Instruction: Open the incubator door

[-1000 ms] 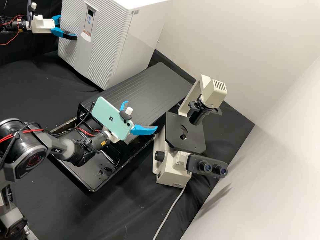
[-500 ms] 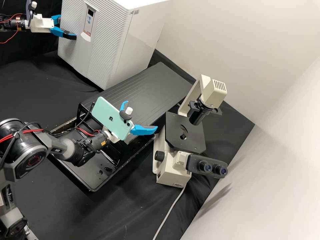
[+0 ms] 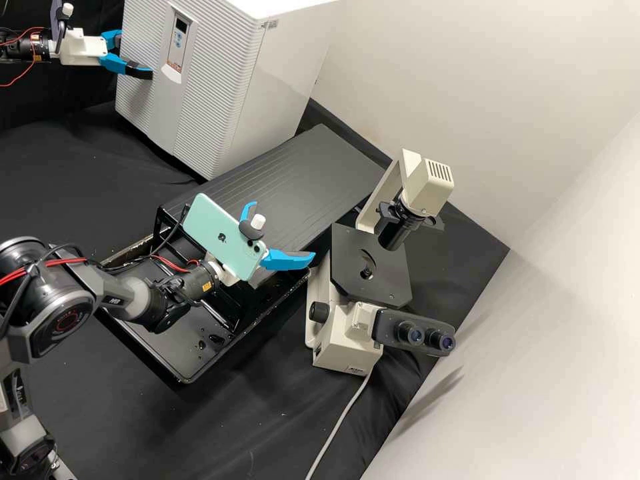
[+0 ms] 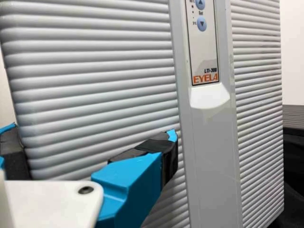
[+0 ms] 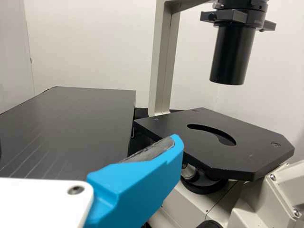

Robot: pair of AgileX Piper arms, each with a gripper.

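Note:
The white incubator (image 3: 220, 80) stands at the back left with its ribbed door (image 3: 143, 53) closed. At the door's left part is my left gripper (image 3: 136, 56), open, one finger by the left edge and the other in front of the ribbed face. In the left wrist view the left gripper (image 4: 92, 142) has its fingers wide apart, one near the door's side edge, one just short of the smooth centre panel (image 4: 211, 156). Contact cannot be told. My right gripper (image 3: 281, 233) is open and empty beside the microscope; in the right wrist view, the right gripper (image 5: 135, 183) shows one blue finger.
The microscope (image 3: 370, 263) stands right of the right gripper, its cable running forward. A black ribbed board (image 3: 287, 177) lies between incubator and microscope, above a black tray (image 3: 190, 373). A mint-green phone (image 3: 223, 237) sits on the right arm. White walls rise behind and at right.
The left gripper has shifted very slightly leftward in the high view, still open. The right arm, incubator door and microscope look the same.

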